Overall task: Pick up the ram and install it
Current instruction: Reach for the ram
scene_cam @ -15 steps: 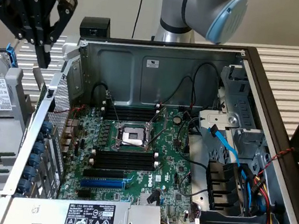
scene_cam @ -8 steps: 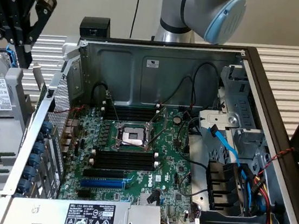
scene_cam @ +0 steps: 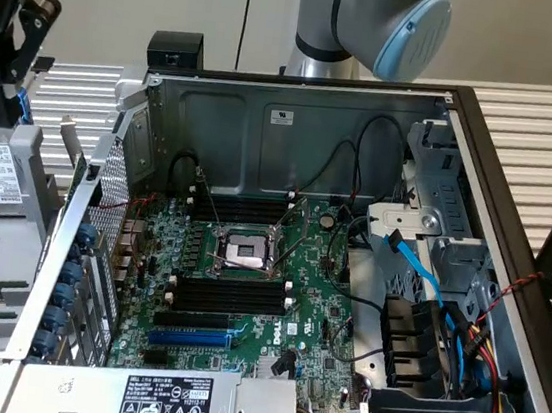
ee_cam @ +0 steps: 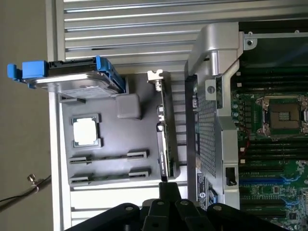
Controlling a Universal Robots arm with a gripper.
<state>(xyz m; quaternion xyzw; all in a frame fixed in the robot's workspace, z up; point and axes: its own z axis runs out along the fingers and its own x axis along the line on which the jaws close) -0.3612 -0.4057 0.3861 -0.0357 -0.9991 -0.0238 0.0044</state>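
Two thin sticks I take for the ram stand on edge in holders on the grey tray, at the exterior view's left. Beside them lie one loose processor and one hard drive in a blue caddy. My gripper hangs above that tray, jaws closed on nothing, so the pick has not begun. A grasp calls for parting the jaws across one stick's top edge. Rightward, the motherboard shows two banks of empty black slots and one blue slot.
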